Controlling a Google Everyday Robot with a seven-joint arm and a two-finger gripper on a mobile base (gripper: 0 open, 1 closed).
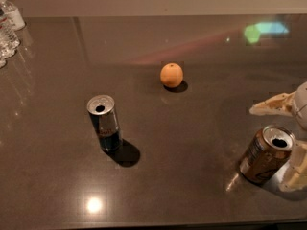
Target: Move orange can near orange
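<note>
The orange can (265, 155), brownish-orange with a silver open top, stands on the dark table at the right front. My gripper (271, 146) reaches in from the right edge. It is open, with one cream finger (271, 104) just behind the can and the other (294, 170) beside it at the front right. The far finger stands apart from the can. The orange (171, 75) lies near the table's middle, well to the left of and behind the can.
A slim dark can (104, 122) with a silver top stands left of centre on the table (192, 143). Clear water bottles (8, 25) stand at the far left edge. The table's front edge runs along the bottom.
</note>
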